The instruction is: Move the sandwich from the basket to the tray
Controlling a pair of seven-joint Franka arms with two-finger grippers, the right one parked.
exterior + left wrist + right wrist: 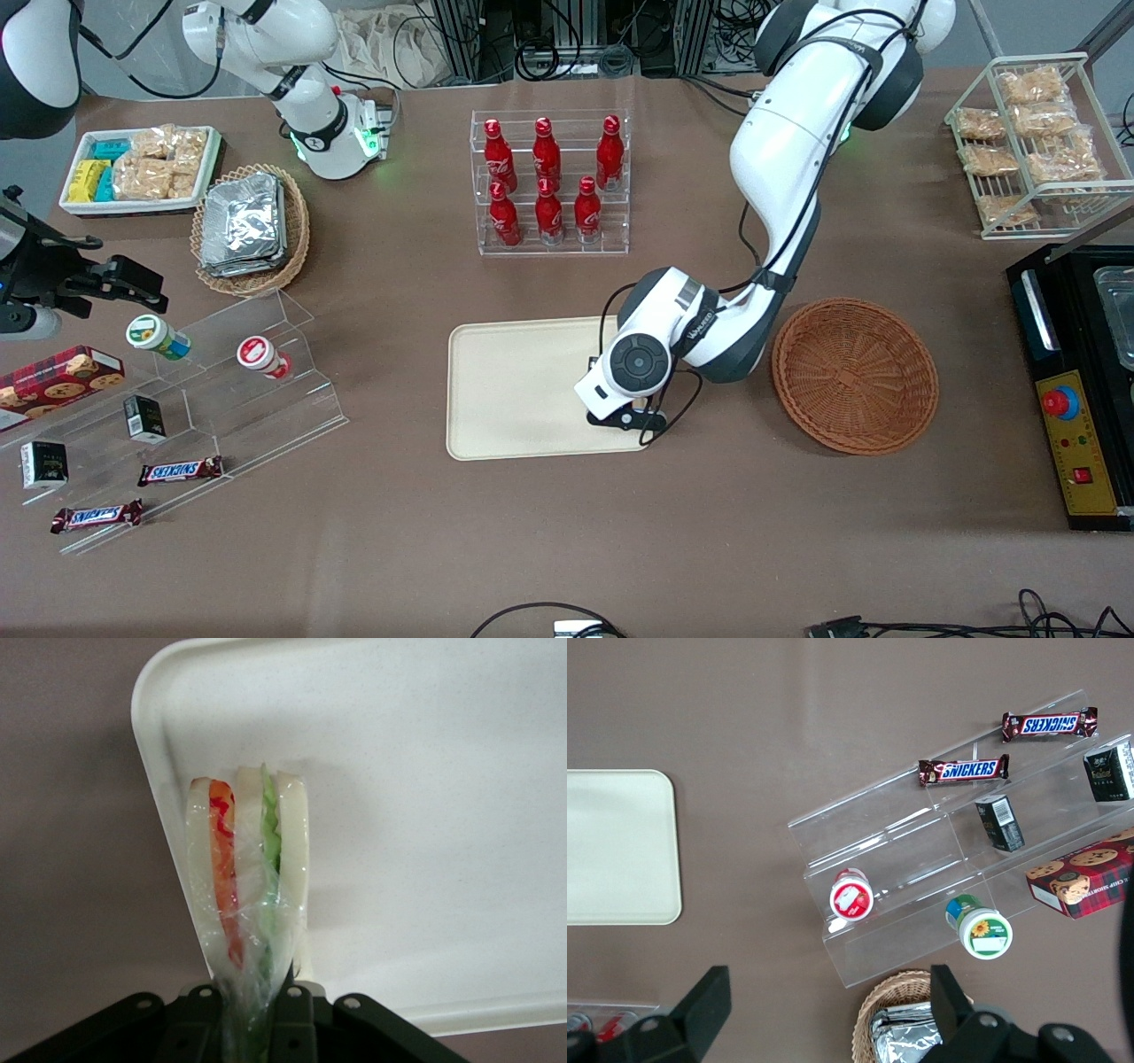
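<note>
Here the left arm's gripper (631, 415) hangs low over the tray (505, 390), at the tray's corner nearest the front camera on the working arm's side, with the arm's wrist housing covering that end of the tray in the front view. In the left wrist view the jaws are pinched on the sandwich (251, 877), gripping its narrow end while the wide end points away from the gripper (252, 1019). The sandwich is wrapped in clear film, and its layers stand on edge: white bread slices with an orange-red strip and a green strip between them. It sits above the tray (425, 815) just inside a rounded corner, close to the rim; whether it touches the tray surface cannot be told. The basket (855, 374), reddish-brown wicker, stands on the brown bench (567, 532) just beside the tray toward the working arm's end, and nothing shows inside it. Farther from the front camera than the tray stands a clear rack of red bottles (549, 182). Toward the parked arm's end of the bench are a lighter wicker basket of foil packs (251, 226), a small white tray of snack packets (142, 168), and clear stepped shelves (221, 390) carrying Snickers bars (180, 470) and small cartons.
</note>
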